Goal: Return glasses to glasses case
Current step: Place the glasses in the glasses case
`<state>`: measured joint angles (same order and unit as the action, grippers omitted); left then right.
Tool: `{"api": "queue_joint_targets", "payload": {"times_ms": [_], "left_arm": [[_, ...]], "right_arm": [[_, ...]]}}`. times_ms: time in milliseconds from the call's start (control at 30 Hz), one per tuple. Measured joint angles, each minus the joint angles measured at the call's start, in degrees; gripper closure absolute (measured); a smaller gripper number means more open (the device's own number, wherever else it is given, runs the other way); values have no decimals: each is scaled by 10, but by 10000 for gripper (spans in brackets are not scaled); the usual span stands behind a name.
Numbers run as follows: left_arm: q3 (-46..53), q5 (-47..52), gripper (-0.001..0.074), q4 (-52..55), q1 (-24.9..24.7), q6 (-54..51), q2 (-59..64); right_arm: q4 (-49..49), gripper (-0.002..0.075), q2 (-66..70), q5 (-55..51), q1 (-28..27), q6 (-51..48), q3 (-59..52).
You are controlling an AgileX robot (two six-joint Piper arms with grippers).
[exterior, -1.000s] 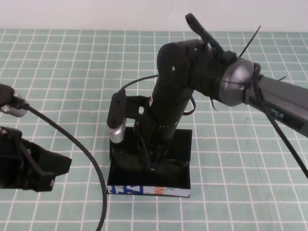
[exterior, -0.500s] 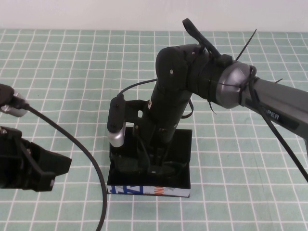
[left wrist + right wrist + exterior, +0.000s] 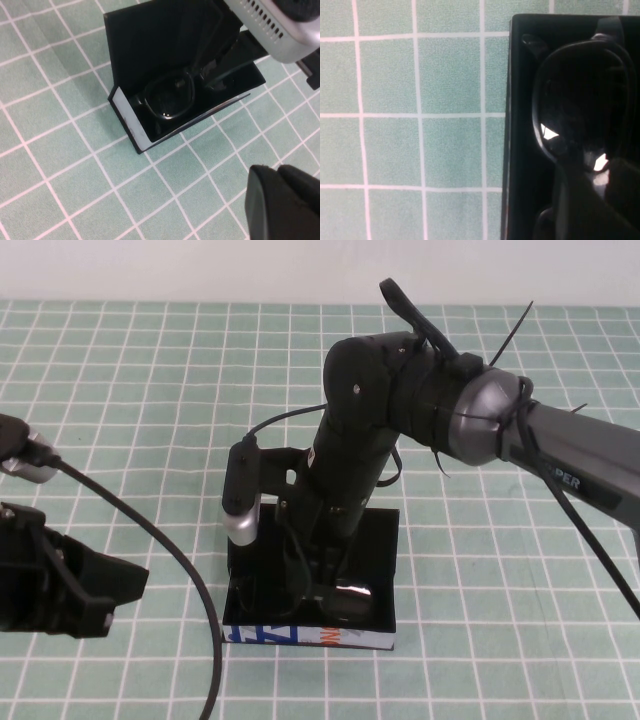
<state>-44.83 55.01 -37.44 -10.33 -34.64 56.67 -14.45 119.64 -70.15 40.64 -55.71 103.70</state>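
Green gridded mat (image 3: 120, 390), glossy glasses (image 3: 167, 97) in boxy black glasses case (image 3: 385, 560), right hand (image 3: 320, 590) above, spread unclear, left hand (image 3: 60, 585) parked, unclear.

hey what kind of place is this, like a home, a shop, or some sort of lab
Most likely a robot test bench. A green gridded mat covers the table, the right gripper reaches into a black glasses case holding glasses, and the left gripper waits at the left edge.

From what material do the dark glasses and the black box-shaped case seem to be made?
The dark round-framed glasses look like smooth plastic: the lens and rim give small bright glints. The black box-shaped glasses case looks like stiff board or plastic, matte inside, with a pale flat front edge; which one I cannot tell. The right claw reaches into the case; the left claw is parked at the left.
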Motion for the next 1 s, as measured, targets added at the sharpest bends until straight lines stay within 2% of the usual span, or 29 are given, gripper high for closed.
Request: {"api": "queue_joint_targets", "payload": {"times_ms": [267,467,567,733,1000], "left_arm": [[0,0,737,0,0,-9,0],[0,-2,737,0,0,-38,0],[0,-9,737,-1,0,-44,0],[-4,-34,737,-13,0,-48,0],[-66,-36,737,12,0,-31,0]], "right_arm": [[-1,596,-11,0,0,5,-1],[-8,704,-74,0,0,20,-1],[-50,727,-94,-1,0,30,-1],[-154,736,-79,-1,6,32,-1],[-151,737,-8,38,34,35,-1]]}}
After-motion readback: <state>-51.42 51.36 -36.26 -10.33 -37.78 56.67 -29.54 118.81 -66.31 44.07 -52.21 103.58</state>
